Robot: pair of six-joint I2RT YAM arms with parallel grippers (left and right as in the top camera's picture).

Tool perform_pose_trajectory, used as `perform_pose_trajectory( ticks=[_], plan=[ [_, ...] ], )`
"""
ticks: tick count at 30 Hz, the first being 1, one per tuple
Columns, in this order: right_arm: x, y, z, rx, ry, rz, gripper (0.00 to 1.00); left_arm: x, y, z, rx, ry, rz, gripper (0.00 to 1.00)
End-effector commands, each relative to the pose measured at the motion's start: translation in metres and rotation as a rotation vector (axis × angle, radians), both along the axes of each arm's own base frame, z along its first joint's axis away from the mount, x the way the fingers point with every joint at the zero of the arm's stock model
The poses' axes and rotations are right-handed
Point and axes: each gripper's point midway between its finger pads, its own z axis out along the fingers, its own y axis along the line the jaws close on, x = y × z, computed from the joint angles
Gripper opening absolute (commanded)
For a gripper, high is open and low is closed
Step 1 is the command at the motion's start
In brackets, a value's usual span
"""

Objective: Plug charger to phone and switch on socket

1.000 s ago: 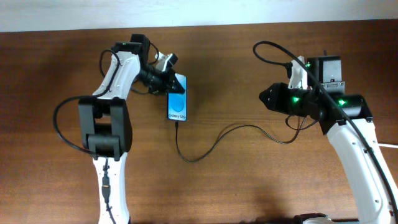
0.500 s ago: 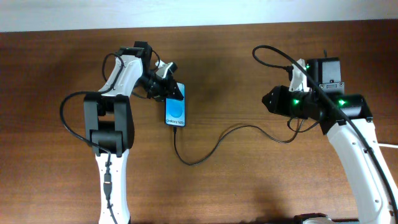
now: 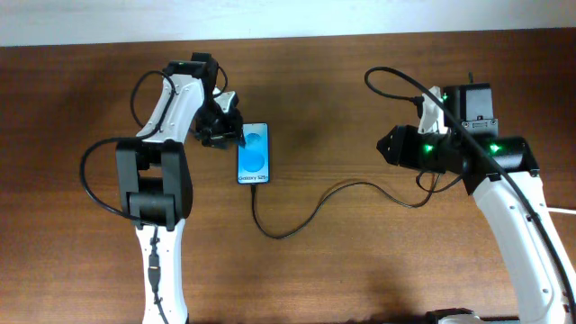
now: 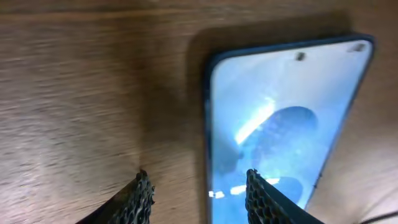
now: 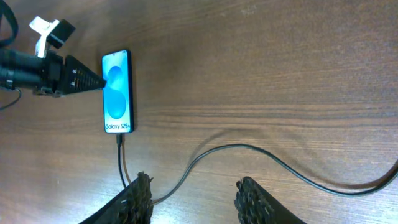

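The phone [image 3: 254, 155] lies flat on the brown table, blue screen up, "Galaxy" strip at its near end. It also shows in the left wrist view [image 4: 286, 118] and the right wrist view [image 5: 118, 93]. The charger [image 3: 310, 211], a thin black cable, runs from the phone's near end [image 5: 120, 140] in a curve towards the right arm. My left gripper [image 3: 234, 132] is open at the phone's upper left edge, one finger over the screen, one over the table [image 4: 199, 196]. My right gripper [image 3: 389, 144] is open and empty, above the cable [image 5: 194, 198]. The socket is out of view.
The table's far edge meets a pale wall along the top. The right arm's own black cable [image 3: 405, 76] loops above its wrist. A thin white cord [image 3: 560, 211] shows at the right edge.
The left gripper has come off the phone's far end and moved left to its upper left edge. The phone turned from tilted to straight and shifted slightly left. The right arm has not moved.
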Motion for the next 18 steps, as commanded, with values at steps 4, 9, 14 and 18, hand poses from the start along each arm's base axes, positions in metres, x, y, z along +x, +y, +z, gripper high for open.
perform_pose_trajectory(
  ticks=[4,9,14,18],
  plan=[
    [-0.005,-0.008,0.013,-0.034,-0.021,0.025,0.47,0.023,0.059,0.03,0.172,-0.04,0.096,0.54],
    [-0.006,-0.064,0.059,-0.049,-0.068,-0.126,0.47,0.051,0.088,0.17,0.152,-0.311,0.213,0.55],
    [-0.032,-0.121,0.076,-0.08,-0.084,-0.289,0.48,0.05,0.088,0.231,0.138,-0.472,0.226,0.99],
    [-0.05,-0.142,0.075,-0.081,-0.058,-0.352,0.52,0.05,0.088,0.23,0.138,-0.47,0.226,0.99]
  ],
)
